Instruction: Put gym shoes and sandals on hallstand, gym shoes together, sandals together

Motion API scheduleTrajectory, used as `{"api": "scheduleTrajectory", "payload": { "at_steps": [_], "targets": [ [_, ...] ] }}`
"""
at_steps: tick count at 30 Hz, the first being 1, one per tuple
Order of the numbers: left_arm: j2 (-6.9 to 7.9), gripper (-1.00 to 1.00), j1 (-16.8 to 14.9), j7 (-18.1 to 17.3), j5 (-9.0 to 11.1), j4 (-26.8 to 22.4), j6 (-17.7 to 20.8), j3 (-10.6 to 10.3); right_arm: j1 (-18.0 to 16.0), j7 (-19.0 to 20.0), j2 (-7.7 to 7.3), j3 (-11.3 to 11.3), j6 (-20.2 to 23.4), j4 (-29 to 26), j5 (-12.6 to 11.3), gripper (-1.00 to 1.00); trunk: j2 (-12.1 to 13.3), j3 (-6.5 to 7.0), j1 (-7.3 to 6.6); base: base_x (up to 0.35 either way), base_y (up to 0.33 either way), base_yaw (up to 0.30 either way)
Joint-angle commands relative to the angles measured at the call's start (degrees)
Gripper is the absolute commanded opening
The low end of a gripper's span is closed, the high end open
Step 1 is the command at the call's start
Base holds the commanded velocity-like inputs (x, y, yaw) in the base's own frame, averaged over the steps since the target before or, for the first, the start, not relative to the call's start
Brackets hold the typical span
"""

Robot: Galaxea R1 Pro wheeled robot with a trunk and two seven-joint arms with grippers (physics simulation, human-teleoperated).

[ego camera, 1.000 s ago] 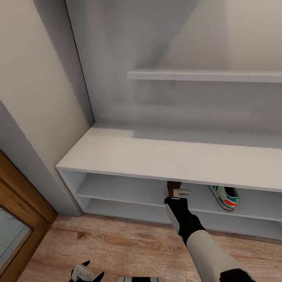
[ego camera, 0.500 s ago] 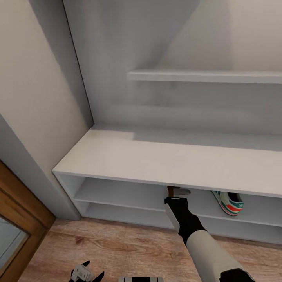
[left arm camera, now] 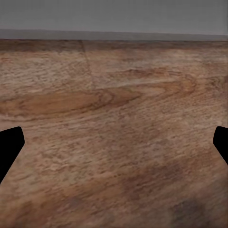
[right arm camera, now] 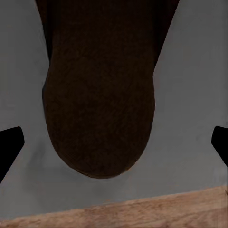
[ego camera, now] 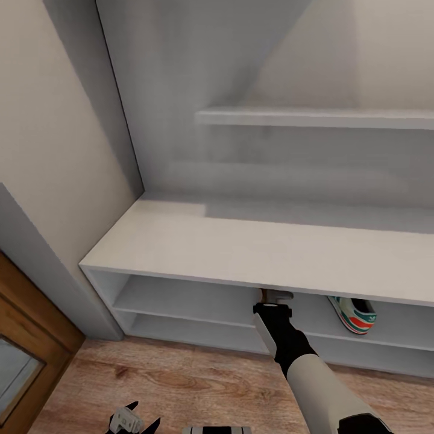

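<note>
Your right gripper inside hallstand upper shelf row, fingers spread, brown sandal between them, ungripped. Next: withdraw arm.

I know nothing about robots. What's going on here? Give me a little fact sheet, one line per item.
Place: hallstand on a wood-plank corridor floor
Right gripper: reached into the upper shelf row
Sandal: brown, lying on the grey shelf between the right gripper's fingers; not gripped
Gym shoe: on the same shelf row, to the sandal's right, apart from it
Left gripper: low over the floor, open, holding nothing
</note>
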Motion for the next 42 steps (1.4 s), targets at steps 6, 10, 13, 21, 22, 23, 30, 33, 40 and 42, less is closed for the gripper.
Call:
{"api": "scheduleTrajectory", "payload": {
  "at_steps": [6, 10, 13, 21, 22, 23, 30, 33, 40, 42],
  "targets": [
    [-0.03, 1.00, 0.0, -0.5, -0.1, 0.1, -0.1, 0.4, 0.0, -0.5, 0.00, 0.1, 0.1, -0.1, -0.6, 1.00, 0.0, -0.05, -0.01, -0.004, 0.000, 0.000],
    [-0.03, 1.00, 0.0, -0.5, -0.1, 0.1, -0.2, 0.4, 0.0, -0.5, 0.00, 0.1, 0.1, 0.0, -0.6, 1.00, 0.0, -0.05, -0.01, -0.186, 0.000, 0.000],
    [-0.03, 1.00, 0.0, -0.5, -0.1, 0.1, -0.2, 0.4, 0.0, -0.5, 0.00, 0.1, 0.1, 0.1, -0.6, 1.00, 0.0, -0.05, -0.01, -0.293, 0.000, 0.000],
    [-0.03, 1.00, 0.0, -0.5, 0.0, 0.1, -0.2, 0.4, 0.0, -0.5, 0.00, 0.2, 0.1, 0.2, -0.6, 1.00, 0.0, -0.05, -0.01, -0.327, 0.000, 0.000],
    [-0.03, 1.00, 0.0, -0.5, 0.0, 0.1, -0.2, 0.4, 0.0, -0.5, 0.00, 0.2, 0.1, 0.2, -0.6, 1.00, 0.0, -0.05, -0.01, -0.334, 0.000, 0.000],
    [-0.03, 1.00, 0.0, -0.5, 0.0, 0.1, -0.2, 0.4, 0.0, -0.4, 0.00, 0.2, 0.1, 0.2, -0.6, 1.00, 0.0, -0.05, -0.01, -0.335, 0.000, 0.000],
    [0.03, 1.00, 0.0, -0.5, 0.0, 0.1, -0.2, 0.4, 0.0, -0.4, 0.00, 0.1, 0.0, 0.4, -0.7, 1.00, 0.0, -0.05, -0.01, -0.337, 0.000, 0.000],
    [0.05, 1.00, 0.0, -0.4, 0.0, 0.1, -0.2, 0.4, 0.0, -0.4, 0.00, 0.1, -0.8, 0.5, -0.7, 1.00, 0.0, -0.05, -0.01, -0.337, 0.000, 0.000],
    [0.06, 1.00, 0.0, -0.4, 0.0, 0.2, -0.2, 0.4, 0.0, -0.4, 0.00, 0.2, -4.5, 3.2, -0.8, 1.00, 0.0, -0.05, -0.01, -0.337, 0.000, 0.000],
    [0.06, 1.00, 0.0, -0.4, 0.0, 0.2, -0.2, 0.4, 0.0, -0.4, 0.00, 0.1, -4.6, 3.4, -0.8, 1.00, 0.0, -0.05, -0.01, -0.337, 0.000, 0.000]
  ]
}}
